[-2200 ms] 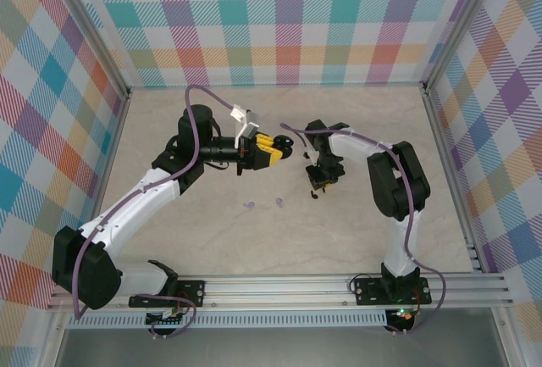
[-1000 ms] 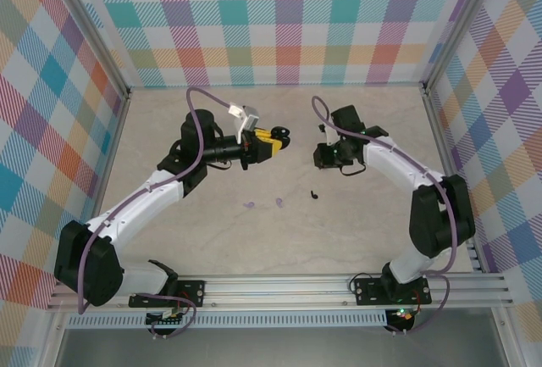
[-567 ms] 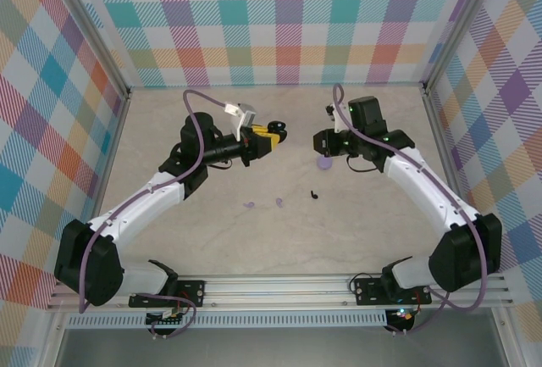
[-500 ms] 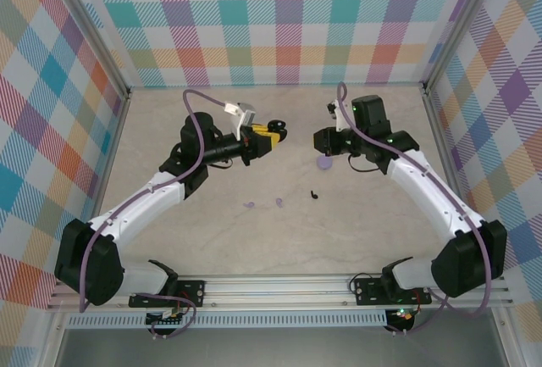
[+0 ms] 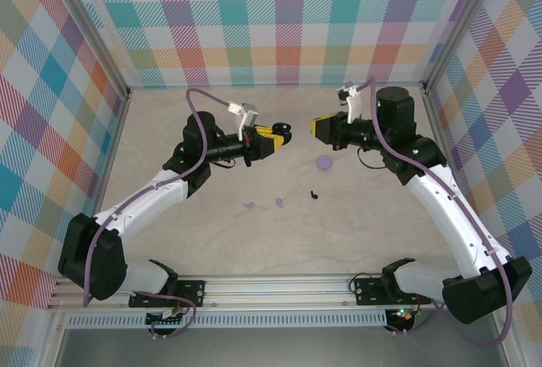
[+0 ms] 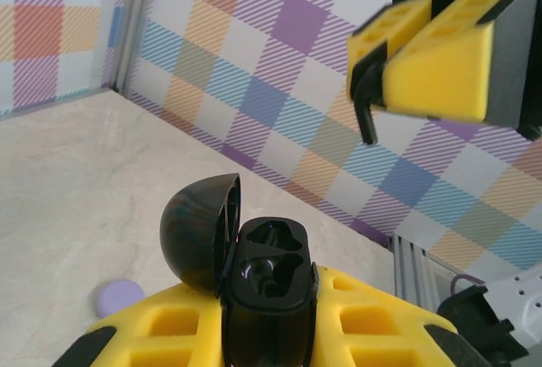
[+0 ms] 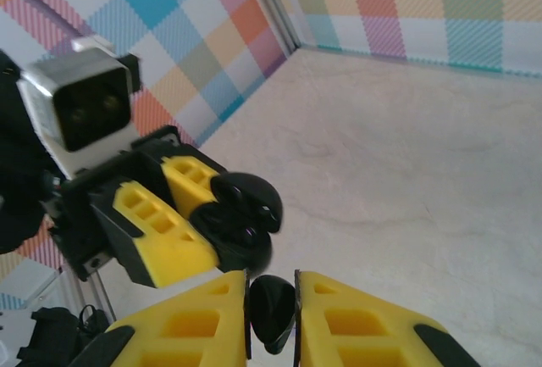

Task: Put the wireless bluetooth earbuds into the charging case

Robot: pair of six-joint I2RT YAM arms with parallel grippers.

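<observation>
Over the far half of the pale marbled table (image 5: 212,248), the left gripper (image 5: 273,136) is seen clamped on a glossy black charging case (image 6: 267,291) with its domed lid (image 6: 199,231) swung open. Near the table's middle lie one pale lilac earbud (image 5: 249,204), a second lilac earbud (image 5: 279,203) and a tiny black earbud (image 5: 314,193). A round lilac case (image 5: 324,162) is set farther back. The right gripper (image 5: 315,125) is closed on what appears to be another black earbud (image 7: 271,303), held near the open case.
</observation>
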